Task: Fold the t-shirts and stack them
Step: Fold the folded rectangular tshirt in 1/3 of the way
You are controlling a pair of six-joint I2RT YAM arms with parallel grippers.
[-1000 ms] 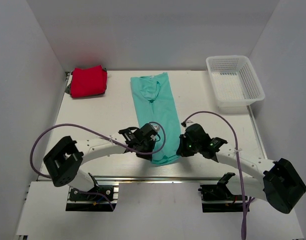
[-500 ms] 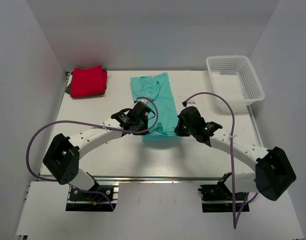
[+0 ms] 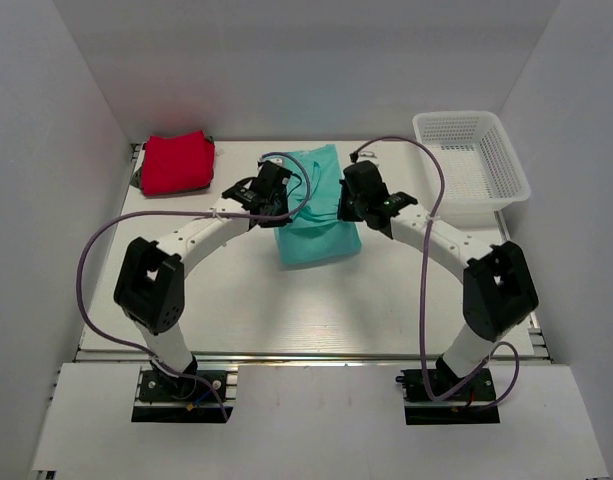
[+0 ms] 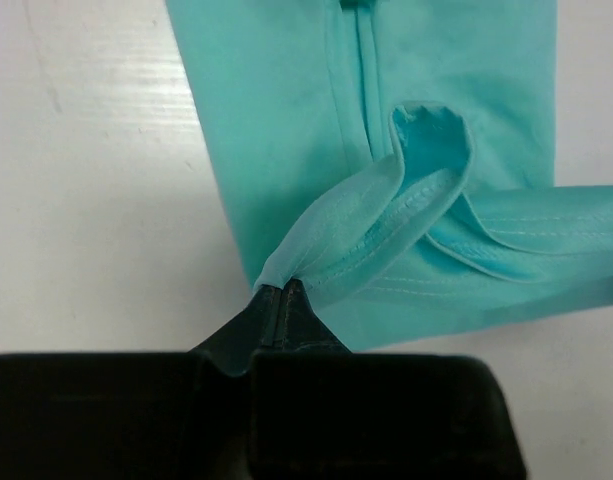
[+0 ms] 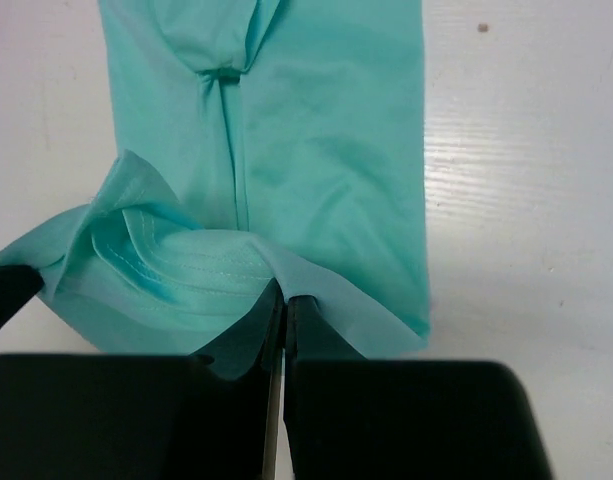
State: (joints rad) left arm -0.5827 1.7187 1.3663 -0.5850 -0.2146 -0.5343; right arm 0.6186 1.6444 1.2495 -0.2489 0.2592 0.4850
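Our 2 arms stretch forward, left gripper [image 4: 284, 290] and right gripper [image 5: 284, 296] pinching the teal t-shirt [image 3: 317, 236]. It lies lengthwise, near to far.

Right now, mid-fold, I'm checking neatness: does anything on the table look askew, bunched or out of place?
Yes: the teal t-shirt has its hem pinched by the left gripper and right gripper, and it sags bunched between them. The folded layer lies slightly crooked. Nothing else stands out.
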